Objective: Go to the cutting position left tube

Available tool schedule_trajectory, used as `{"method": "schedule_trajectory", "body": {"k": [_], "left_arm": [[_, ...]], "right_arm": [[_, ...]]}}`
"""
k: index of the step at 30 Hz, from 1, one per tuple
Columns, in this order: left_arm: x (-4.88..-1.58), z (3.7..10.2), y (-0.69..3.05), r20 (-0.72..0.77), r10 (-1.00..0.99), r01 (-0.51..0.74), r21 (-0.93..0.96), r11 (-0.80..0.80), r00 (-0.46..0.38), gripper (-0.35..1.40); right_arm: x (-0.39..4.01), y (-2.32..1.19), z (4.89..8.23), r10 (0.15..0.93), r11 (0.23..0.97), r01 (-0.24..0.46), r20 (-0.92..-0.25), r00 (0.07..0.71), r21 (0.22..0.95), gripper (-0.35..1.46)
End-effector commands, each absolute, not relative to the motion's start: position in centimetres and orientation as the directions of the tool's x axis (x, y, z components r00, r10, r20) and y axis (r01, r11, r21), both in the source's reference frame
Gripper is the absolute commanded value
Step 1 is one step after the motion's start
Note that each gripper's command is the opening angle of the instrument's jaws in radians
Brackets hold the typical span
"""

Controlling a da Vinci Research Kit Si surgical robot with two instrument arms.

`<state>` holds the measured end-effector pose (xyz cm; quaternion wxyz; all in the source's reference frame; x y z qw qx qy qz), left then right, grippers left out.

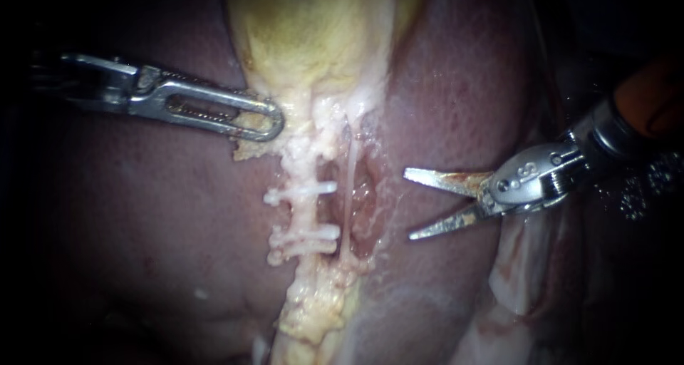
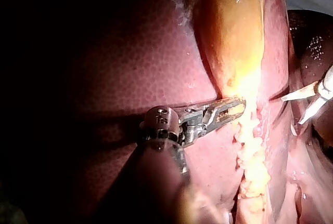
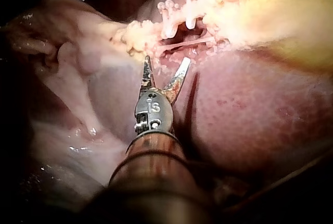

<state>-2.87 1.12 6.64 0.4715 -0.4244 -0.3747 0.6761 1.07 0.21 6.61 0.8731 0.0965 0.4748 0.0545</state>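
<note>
The left instrument (image 1: 276,122) has its jaws clamped on the gallbladder (image 1: 313,37) edge, above the clips (image 1: 303,192). The left tube (image 1: 306,212) lies straight ahead of the right instrument (image 1: 408,204), its long axis crosswise to the spread blades. The thin right tube (image 1: 349,187) stands between them. The right instrument is the nearer to the cutting spot, and I judge it must reach past the right tube. The right wrist view shows the gap between clips head-on, while the left wrist view shows the clips only edge-on, as washed-out knobs.
</note>
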Motion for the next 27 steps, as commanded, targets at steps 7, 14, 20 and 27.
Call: {"method": "schedule_trajectory", "body": {"k": [7,14,20,27], "left_arm": [[-2.62,6.18,1.23,-0.205,0.960,-0.305,-0.917,-0.256,-0.191,-0.35],[-2.41,5.71,1.38,-0.209,0.967,-0.297,-0.923,-0.244,-0.146,-0.35],[-2.41,5.73,1.35,-0.216,0.965,-0.298,-0.921,-0.252,-0.147,-0.35],[-2.41,5.73,1.35,-0.217,0.965,-0.298,-0.921,-0.252,-0.147,-0.35]], "right_arm": [[1.08,0.21,6.61,0.187,0.975,0.002,-0.820,0.540,0.224,1.43],[1.10,0.20,6.59,0.187,0.973,0.013,-0.822,0.538,0.230,1.43],[1.20,0.17,6.54,0.194,0.968,0.041,-0.836,0.513,0.250,1.43],[1.52,0.09,6.52,0.264,0.944,0.056,-0.843,0.468,0.326,1.43]]}}
